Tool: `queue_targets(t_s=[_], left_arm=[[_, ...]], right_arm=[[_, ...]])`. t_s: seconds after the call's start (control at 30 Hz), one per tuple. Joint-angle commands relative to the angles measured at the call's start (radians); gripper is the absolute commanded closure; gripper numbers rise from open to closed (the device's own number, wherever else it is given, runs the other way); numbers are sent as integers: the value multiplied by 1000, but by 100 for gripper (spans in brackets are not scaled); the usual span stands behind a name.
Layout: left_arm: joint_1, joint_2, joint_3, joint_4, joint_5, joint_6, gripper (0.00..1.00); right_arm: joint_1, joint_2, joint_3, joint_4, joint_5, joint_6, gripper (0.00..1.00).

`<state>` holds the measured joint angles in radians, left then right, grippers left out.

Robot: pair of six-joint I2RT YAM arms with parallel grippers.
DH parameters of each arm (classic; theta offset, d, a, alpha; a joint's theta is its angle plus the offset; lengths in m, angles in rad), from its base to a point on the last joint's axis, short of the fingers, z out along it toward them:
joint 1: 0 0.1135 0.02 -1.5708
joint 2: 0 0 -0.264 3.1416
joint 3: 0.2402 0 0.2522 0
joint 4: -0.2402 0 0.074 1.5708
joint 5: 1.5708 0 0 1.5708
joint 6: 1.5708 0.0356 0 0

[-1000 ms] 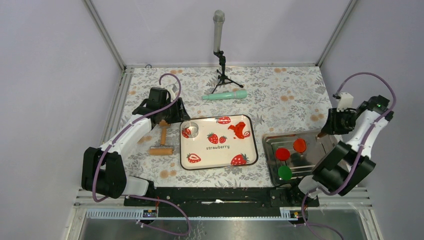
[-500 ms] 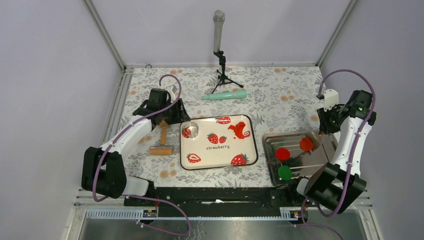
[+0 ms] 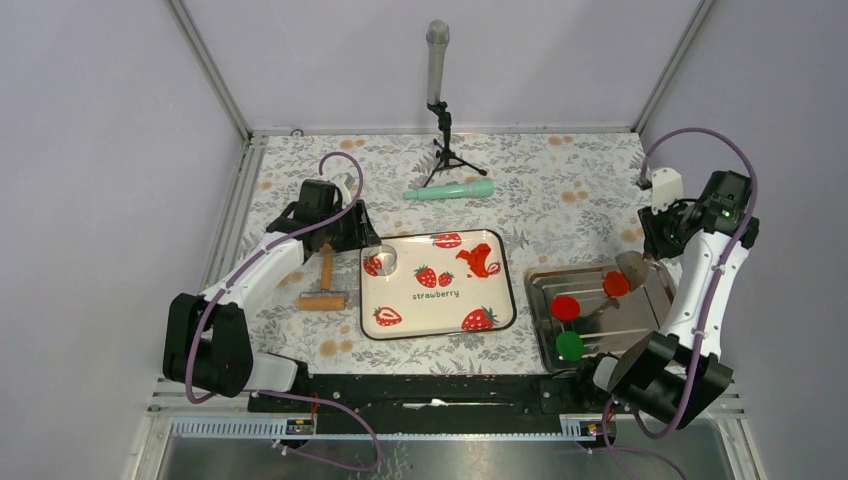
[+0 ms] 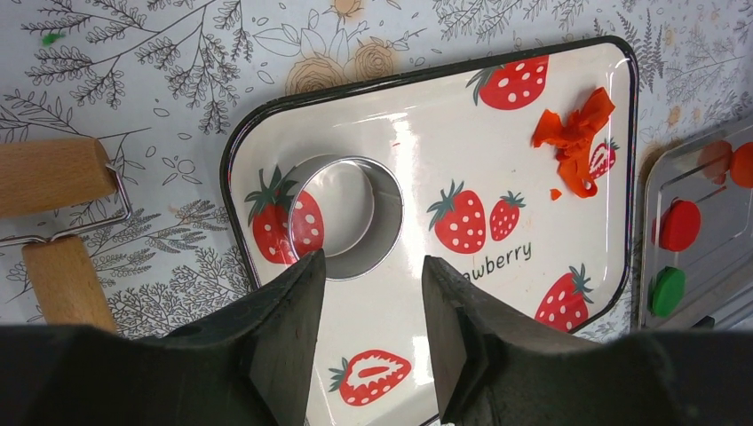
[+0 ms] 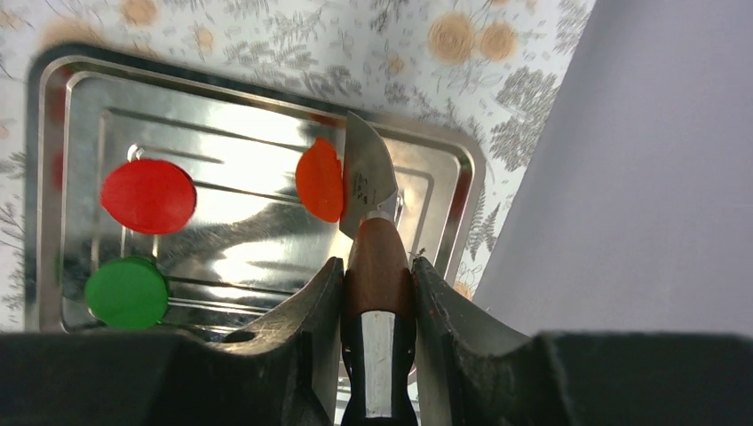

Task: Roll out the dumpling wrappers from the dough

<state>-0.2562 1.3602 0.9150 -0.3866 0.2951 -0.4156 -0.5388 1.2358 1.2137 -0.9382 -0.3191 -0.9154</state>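
1. Table (image 3: 560,190): covered with a floral cloth. It carries two trays, close beside each other.

2. Strawberry tray (image 3: 430,318): lies in the middle of the table. The metal tray (image 5: 249,124) lies to its right, at the right arm's side.

3. Left gripper (image 4: 373,275): the jaws stand partly open with a clear gap between the fingers. Nothing is held and nothing is touched. The gripper hangs over the far-left corner of the strawberry tray, with the ring cutter visible just beyond the fingertips.

4. Right gripper (image 5: 377,266): the jaws are closed narrow on the wooden handle of a spatula (image 5: 368,191). The metal blade points away from the gripper over the far right part of the metal tray.

5. Rolling pin (image 3: 322,300): lies on the cloth just left of the strawberry tray.

6. Ring cutter (image 4: 387,222): stands on the strawberry tray, over a printed strawberry.

7. Dough (image 4: 573,142): a ragged orange-red scrap lying in the far right corner of the strawberry tray.

8. Dumpling wrapper (image 5: 320,182): a thin orange-red disc on the metal tray. The spatula blade meets its right edge. Whether the disc lies flat or rests on the blade cannot be told.

9. Crimson disc (image 5: 148,195) and green disc (image 5: 127,291): both lie on the left part of the metal tray, apart from the wrapper.
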Motion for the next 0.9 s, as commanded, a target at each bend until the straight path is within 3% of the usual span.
queue_targets(t_s=[0.0,0.3,0.53,0.67,0.87], left_arm=[[-5,-34,-5,46,11,-2,51],[-5,-29,-3,49,15,-2,51],[-14,-43,5,47,9,25,51],[-34,-53,54,5,-14,106,52],[-107,-95,122,-66,-57,276,52]], right_arm=[[19,-61,129,-68,-64,54,100],[25,-77,190,-58,-39,63,100],[118,-25,305,-129,-196,267,100],[206,-29,273,-90,-225,368,100],[223,0,182,49,-353,572,100]])
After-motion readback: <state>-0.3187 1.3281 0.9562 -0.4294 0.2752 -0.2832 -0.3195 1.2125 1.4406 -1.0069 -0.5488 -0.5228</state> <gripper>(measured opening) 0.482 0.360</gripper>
